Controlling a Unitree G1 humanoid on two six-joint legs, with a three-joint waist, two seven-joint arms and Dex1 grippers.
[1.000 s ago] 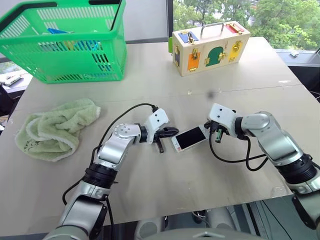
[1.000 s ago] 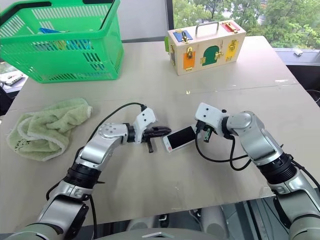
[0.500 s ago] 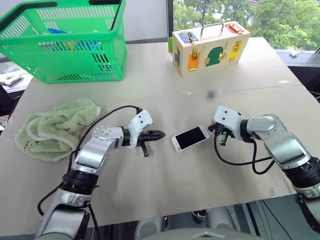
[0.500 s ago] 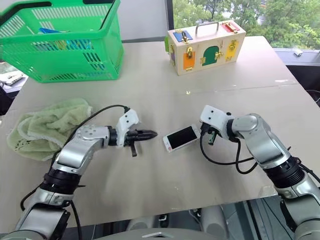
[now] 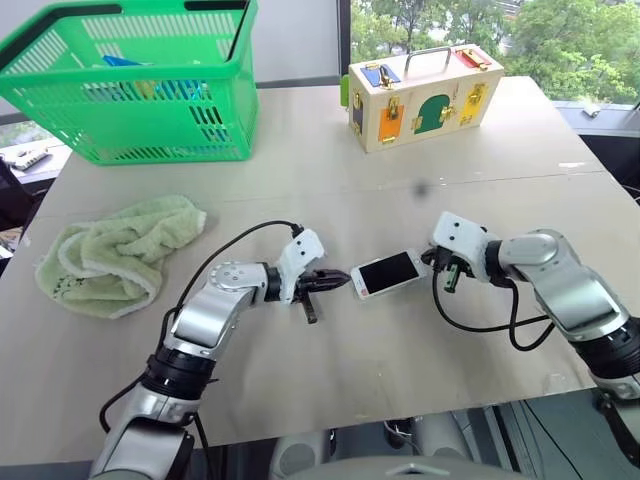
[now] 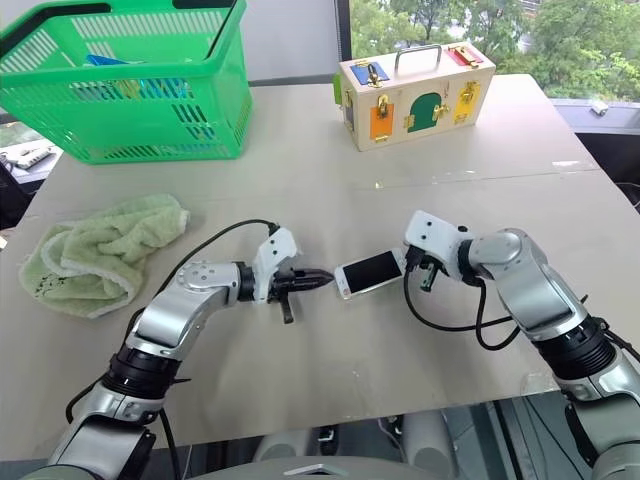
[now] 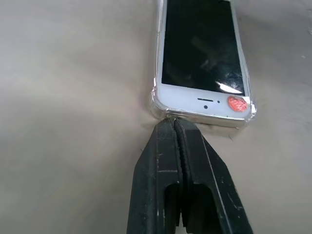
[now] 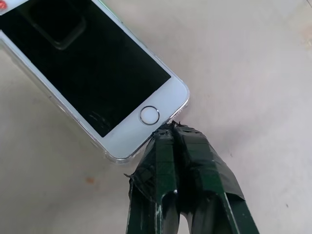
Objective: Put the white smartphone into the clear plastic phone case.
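Note:
The white smartphone (image 5: pixel 386 272) lies screen up at the table's middle. It sits inside the clear plastic phone case (image 7: pixel 155 105), whose glinting rim (image 8: pixel 117 157) wraps its edges. My left gripper (image 5: pixel 343 280) is shut, its tips (image 7: pixel 174 123) against the case's end by the earpiece. My right gripper (image 5: pixel 430 262) is shut too, its tips (image 8: pixel 171 127) against the opposite end, at the corner near the round home button (image 8: pixel 149 115). Neither gripper holds anything.
A green basket (image 5: pixel 150 130) stands at the back left. A green towel (image 5: pixel 115 255) lies bunched at the left. A wooden latch box (image 5: pixel 420 95) stands at the back, middle right. The table's front edge (image 5: pixel 400 415) runs close below the arms.
My left gripper drew back left away from the phone, then returned to its end. The right gripper stayed close to the other end. The phone has hardly moved.

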